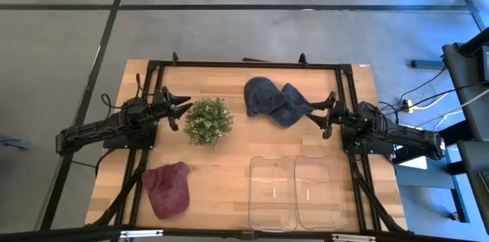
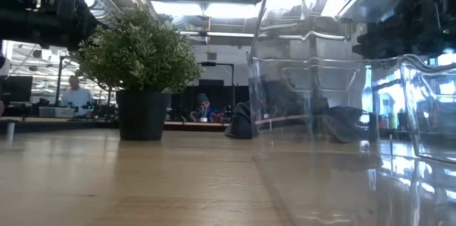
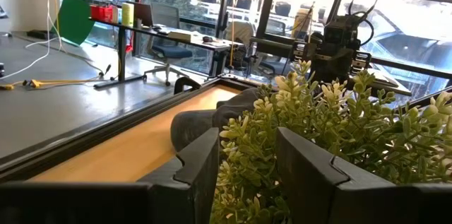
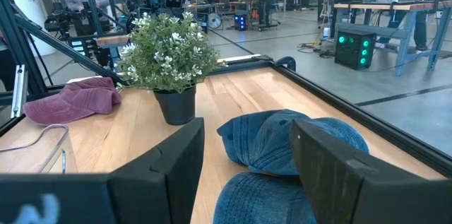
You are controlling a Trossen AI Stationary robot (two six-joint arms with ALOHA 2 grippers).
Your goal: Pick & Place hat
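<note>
A blue denim hat lies crumpled on the far right part of the table; in the right wrist view the hat sits just ahead of the fingers. My right gripper is open and level, right of the hat and touching nothing. A maroon hat rests flat near the table's near left corner. My left gripper is open, right beside the left side of a potted plant, touching nothing I can see.
The potted plant stands mid-table between the arms. Two clear plastic bins sit side by side at the near right edge, filling the right half of the low view. A black frame rims the table. People sit beyond the table.
</note>
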